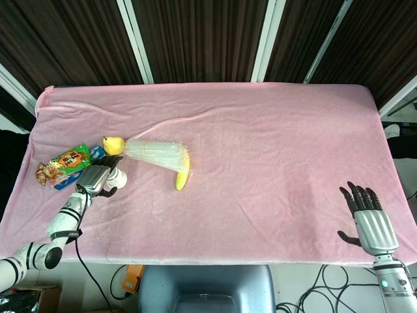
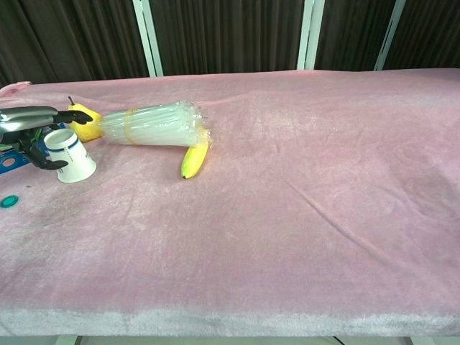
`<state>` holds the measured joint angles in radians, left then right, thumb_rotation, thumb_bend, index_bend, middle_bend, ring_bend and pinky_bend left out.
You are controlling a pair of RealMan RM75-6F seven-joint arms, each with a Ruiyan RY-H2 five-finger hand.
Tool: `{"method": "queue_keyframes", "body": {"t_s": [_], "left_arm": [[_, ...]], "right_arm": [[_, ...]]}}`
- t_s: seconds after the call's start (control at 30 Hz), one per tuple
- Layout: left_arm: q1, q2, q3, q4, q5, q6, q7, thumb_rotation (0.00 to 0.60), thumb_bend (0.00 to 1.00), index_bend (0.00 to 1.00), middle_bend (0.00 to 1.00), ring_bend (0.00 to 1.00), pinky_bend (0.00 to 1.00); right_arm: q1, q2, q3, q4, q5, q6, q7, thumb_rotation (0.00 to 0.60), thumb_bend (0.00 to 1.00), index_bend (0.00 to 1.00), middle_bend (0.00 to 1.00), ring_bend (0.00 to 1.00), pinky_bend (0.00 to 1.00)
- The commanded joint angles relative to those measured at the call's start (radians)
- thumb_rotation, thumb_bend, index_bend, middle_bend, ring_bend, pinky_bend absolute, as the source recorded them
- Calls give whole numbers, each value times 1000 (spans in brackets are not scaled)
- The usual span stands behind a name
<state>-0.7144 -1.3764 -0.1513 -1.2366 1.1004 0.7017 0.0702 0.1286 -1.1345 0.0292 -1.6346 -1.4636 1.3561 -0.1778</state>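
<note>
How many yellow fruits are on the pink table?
2. A banana lies partly under the bundle of clear straws. A yellow pear sits at the bundle's other end, near the left hand. More could be hidden.

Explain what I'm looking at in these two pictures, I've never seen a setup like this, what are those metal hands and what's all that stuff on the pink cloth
This is a robot with two arms, each ending in a mechanical hand with fingers, working at a table covered in a pink cloth. One picture looks down from a camera at the robot's head; the other looks across the table from its chest.

The left hand is open around a white paper cup, which is tilted. The right hand hovers open near the table's front edge, holding nothing; only the head view shows it.

On the cloth lie a clear plastic bundle of what look like straws, a banana partly under its end, a yellow pear at the other end, and colourful snack packets beside the left hand.
</note>
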Motion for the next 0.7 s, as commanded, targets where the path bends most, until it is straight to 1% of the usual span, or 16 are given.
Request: {"method": "queue_keyframes", "body": {"t_s": [0.03, 0.2, 0.33, 0.4, 0.47, 0.53, 0.63, 0.7], "left_arm": [[-1, -5, 1, 2, -5, 5, 3, 600, 378, 84, 74, 19, 153], [-8, -18, 7, 17, -5, -5, 2, 600, 379, 123, 103, 46, 175], [-8, -32, 10, 36, -1, 4, 2, 600, 381, 175, 155, 82, 222], [-10, -39, 7, 48, -2, 7, -1, 600, 393, 244, 222, 125, 287], [-11, -52, 3, 63, -2, 23, 2, 600, 409, 329, 319, 215, 391], [-10, -67, 0, 80, -4, 41, 12, 600, 427, 422, 427, 329, 509], [-8, -85, 2, 96, -3, 69, 40, 600, 439, 502, 500, 398, 581], [-4, -88, 0, 90, -2, 81, 43, 600, 444, 529, 522, 418, 603]], "right_arm": [[-2, 3, -2, -1, -2, 3, 3, 600, 252, 0, 0, 0, 55], [-9, 9, -2, -1, -5, 16, 13, 600, 253, 0, 0, 0, 55], [-7, 11, -1, 1, -6, 15, 18, 600, 253, 0, 0, 0, 55], [-6, 12, -3, 2, -6, 11, 20, 600, 252, 0, 0, 0, 55], [-7, 15, -3, 3, -5, 11, 22, 600, 252, 0, 0, 0, 55], [-9, 18, -3, 2, -6, 14, 26, 600, 252, 0, 0, 0, 55], [-12, 22, -6, 1, -10, 19, 29, 600, 252, 0, 0, 0, 55], [-13, 24, -8, 0, -13, 18, 32, 600, 253, 0, 0, 0, 55]]}}
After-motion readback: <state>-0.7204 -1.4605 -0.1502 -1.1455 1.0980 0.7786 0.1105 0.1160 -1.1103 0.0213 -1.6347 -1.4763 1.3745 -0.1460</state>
